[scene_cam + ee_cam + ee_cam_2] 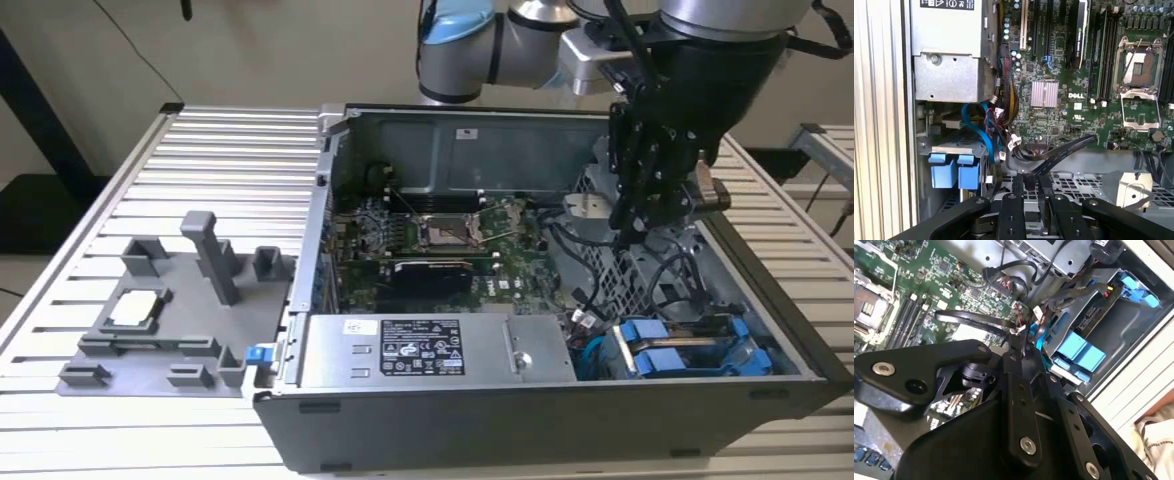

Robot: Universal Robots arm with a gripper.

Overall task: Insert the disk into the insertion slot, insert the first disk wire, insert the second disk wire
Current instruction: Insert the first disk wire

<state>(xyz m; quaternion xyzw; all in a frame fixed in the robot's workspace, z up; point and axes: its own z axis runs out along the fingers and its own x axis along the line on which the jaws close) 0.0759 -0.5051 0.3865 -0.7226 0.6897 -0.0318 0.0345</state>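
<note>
End effector hangs inside the open computer case, above the perforated panel beside the motherboard. In the first wrist view its fingers are drawn together, pinching the end of a black flat cable. Disk, in its blue carrier, sits in the insertion slot at a corner of the case, just beside the power supply. The case stands on the slatted desk.
</note>
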